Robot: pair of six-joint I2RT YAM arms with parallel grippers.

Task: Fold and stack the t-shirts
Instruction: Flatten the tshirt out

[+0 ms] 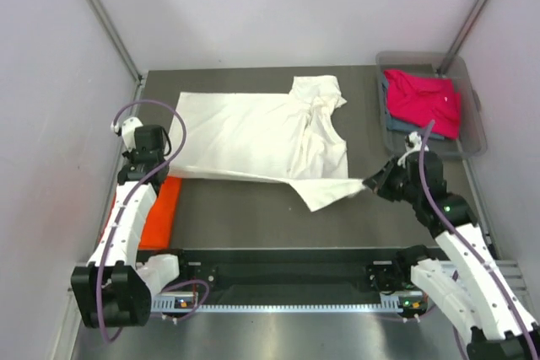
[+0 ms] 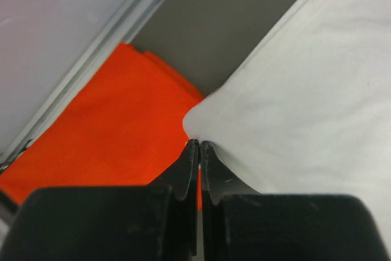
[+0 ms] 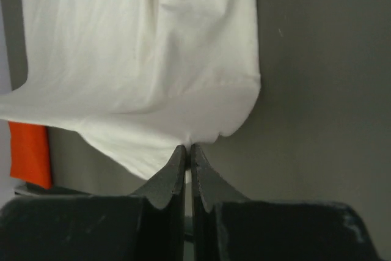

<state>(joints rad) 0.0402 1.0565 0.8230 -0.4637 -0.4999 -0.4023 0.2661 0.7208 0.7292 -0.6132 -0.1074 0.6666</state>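
Note:
The large cream-white t-shirt (image 1: 253, 137) lies spread across the middle of the table, with one sleeve bunched at the back right. My left gripper (image 1: 156, 160) is shut on its near left corner (image 2: 198, 123), above the orange shirt (image 2: 110, 132). My right gripper (image 1: 373, 181) is shut on its near right corner (image 3: 201, 132), which is pulled out to the right. The folded orange t-shirt (image 1: 159, 208) lies at the left edge, partly under the left arm. The magenta-pink t-shirt (image 1: 424, 99) lies on a grey-blue one (image 1: 396, 120) in a bin.
A clear plastic bin (image 1: 474, 115) stands at the back right and holds the pink and grey-blue shirts. Pale walls close in on the left, back and right. The arms' base rail (image 1: 287, 280) runs along the near edge.

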